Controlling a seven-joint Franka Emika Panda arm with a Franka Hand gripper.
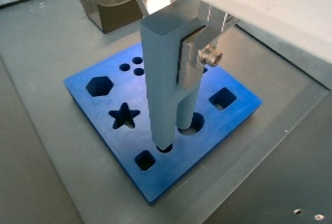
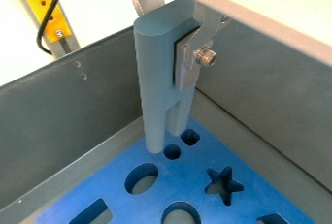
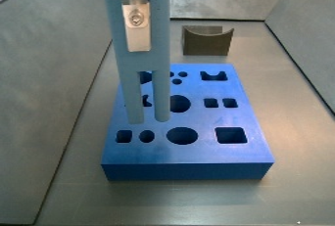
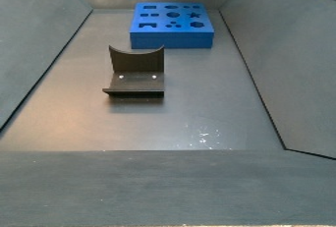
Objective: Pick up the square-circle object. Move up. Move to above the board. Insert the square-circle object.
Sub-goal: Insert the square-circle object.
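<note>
The square-circle object [image 1: 166, 82], a tall grey-blue peg of two parallel bars, stands upright over the bright-blue board [image 1: 111, 87]. My gripper [image 1: 172, 55] is shut on its upper part. One silver finger [image 1: 195, 57] with a screw lies flat on the peg's side, and the other finger is hidden behind the peg. In a wrist view the peg [image 2: 158, 82] has its lower end in the air above the board [image 2: 247, 213]. In a side view both bars [image 3: 131, 83] end above the board's top [image 3: 210, 157].
The dark fixture [image 3: 206, 40] stands behind the board; it also shows in a wrist view [image 1: 111, 10] and in a side view [image 4: 134, 74]. Grey walls [image 2: 78, 121] enclose the floor. The board [image 4: 168, 25] lies near the far wall.
</note>
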